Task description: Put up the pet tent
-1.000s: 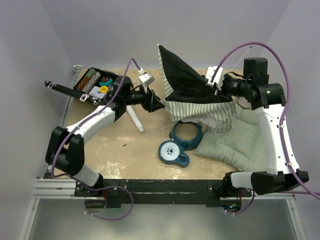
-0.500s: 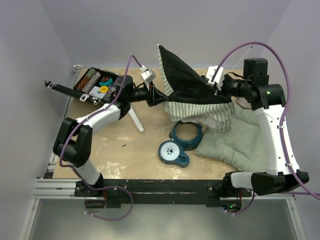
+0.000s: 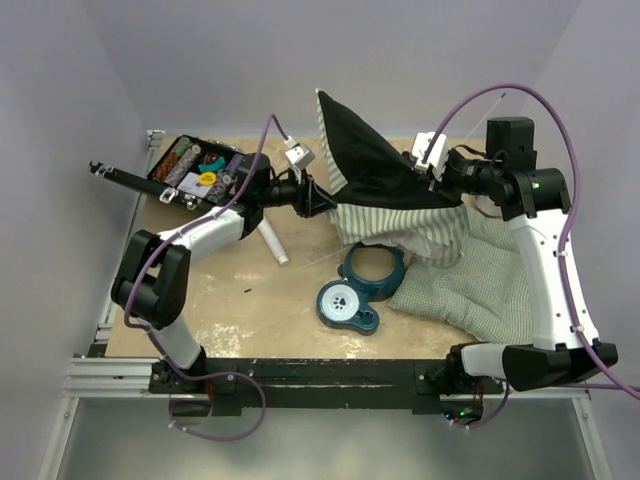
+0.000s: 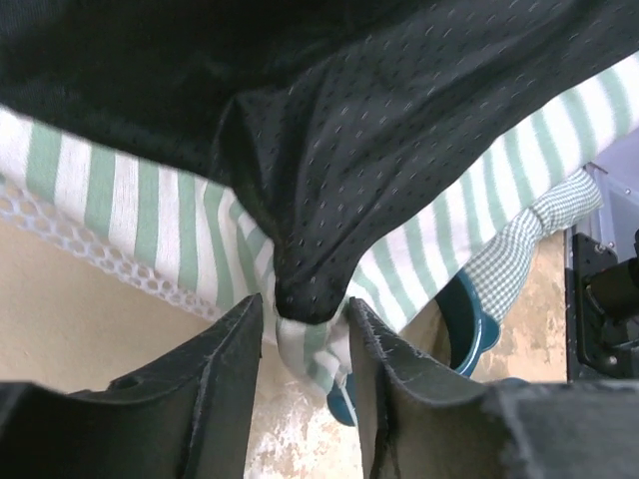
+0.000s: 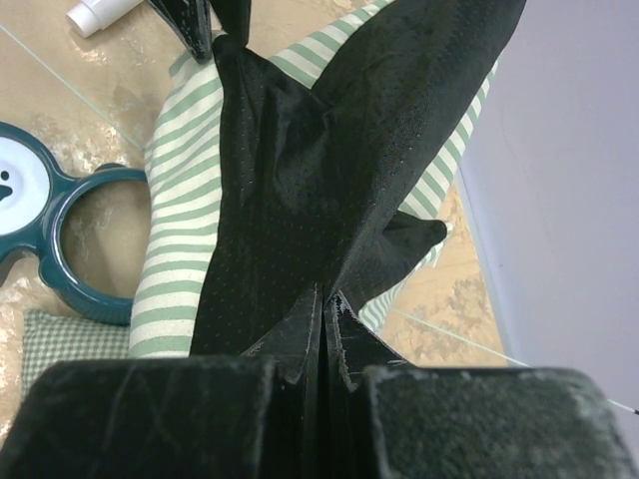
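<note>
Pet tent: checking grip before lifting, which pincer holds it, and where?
Right pincer shut on the pet tent, at its black panel's edge. Left pincer straddles a bunched corner; grip unclear.

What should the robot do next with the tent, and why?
Probably close the left hand on the tent corner: it sits between the parted fingers, not yet pinched, while the right hand holds the other side up.

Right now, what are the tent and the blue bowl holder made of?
Tent: soft cloth, matte. The green-and-white striped part looks woven and the black part has tiny dots like mesh. It all folds and creases. Bowl stand: probably hard plastic, teal, smooth and slightly shiny, keeping its stiff ring shape.
</note>
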Controlling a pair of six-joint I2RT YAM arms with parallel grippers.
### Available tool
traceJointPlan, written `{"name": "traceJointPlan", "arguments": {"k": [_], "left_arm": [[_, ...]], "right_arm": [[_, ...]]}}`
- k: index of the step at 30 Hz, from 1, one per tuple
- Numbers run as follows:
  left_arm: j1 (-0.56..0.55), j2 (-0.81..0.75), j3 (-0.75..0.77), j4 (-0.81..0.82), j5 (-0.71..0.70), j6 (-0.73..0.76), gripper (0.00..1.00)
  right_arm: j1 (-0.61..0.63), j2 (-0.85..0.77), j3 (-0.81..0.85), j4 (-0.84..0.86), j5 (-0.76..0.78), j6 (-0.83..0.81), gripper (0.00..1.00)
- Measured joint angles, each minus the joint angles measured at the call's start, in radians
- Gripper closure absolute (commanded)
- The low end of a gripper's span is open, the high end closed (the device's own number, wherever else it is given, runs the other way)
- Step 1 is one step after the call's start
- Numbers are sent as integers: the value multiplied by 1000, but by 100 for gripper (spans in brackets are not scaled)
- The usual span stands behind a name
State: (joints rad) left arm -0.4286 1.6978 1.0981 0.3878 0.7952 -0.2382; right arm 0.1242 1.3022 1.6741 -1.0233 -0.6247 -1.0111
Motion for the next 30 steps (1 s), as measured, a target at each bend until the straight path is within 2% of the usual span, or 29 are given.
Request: {"name": "traceJointPlan", "arguments": {"k": [2,4,5,6,9,11,14,16,17,18,22,24,30], "left_arm": [[0,21,0,-13,1,6,68],[0,39,0,-25,11,14,84],[0,43,0,-33,17,17,96],[0,43,0,-40,25,19,100],[0,24,-3,-38,42,21,100],[0,-14,-9,-51,47,23,100],[0,-116,-7,-115,48,76,100],[0,-183,8,-183,47,137,100],[0,-216,37,-246,49,185,100],[-3,-237,66,-295,50,226,100],[-7,-264,196,-476,56,374,100],[-7,-266,241,-554,58,438,100],[-7,-267,277,-678,61,533,100]], "right_arm": [[0,0,-1,1,0,2,100],[0,0,-2,3,0,5,100],[0,0,-4,5,0,7,100],[0,0,-8,7,0,9,100],[0,0,-26,21,5,29,93],[0,3,-37,29,15,53,81],[0,29,-30,43,52,107,45],[0,67,12,33,53,139,28],[-1,100,62,28,37,158,14],[-1,122,106,31,19,177,10],[21,155,257,75,-78,237,7],[82,146,315,111,-106,249,7],[311,97,270,190,-175,212,8]]}}
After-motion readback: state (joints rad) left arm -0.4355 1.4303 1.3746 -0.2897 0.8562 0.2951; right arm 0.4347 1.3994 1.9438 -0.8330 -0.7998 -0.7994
